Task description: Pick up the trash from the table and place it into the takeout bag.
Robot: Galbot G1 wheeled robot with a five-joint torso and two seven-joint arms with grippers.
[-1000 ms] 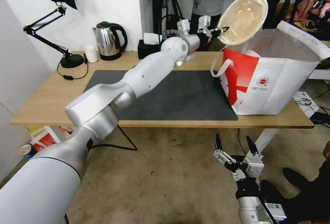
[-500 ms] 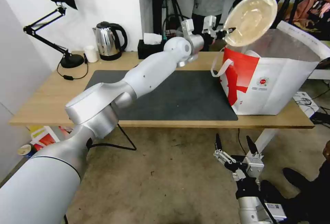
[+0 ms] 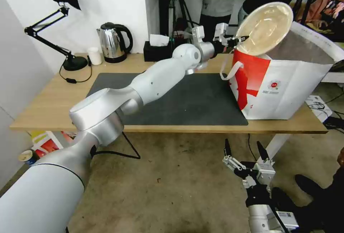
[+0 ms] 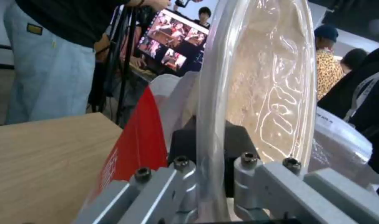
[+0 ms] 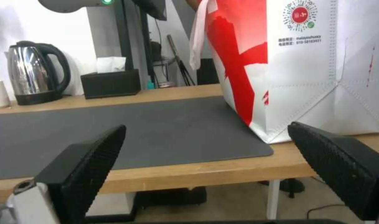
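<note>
Left claw (image 3: 239, 39) clamps beige bowl (image 3: 269, 28) rim — tilted above takeout bag (image 3: 286, 82).

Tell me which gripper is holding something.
The left gripper, raised over the takeout bag, is pinching the rim of the tilted beige bowl. The right gripper hangs open and empty below the table edge.
</note>
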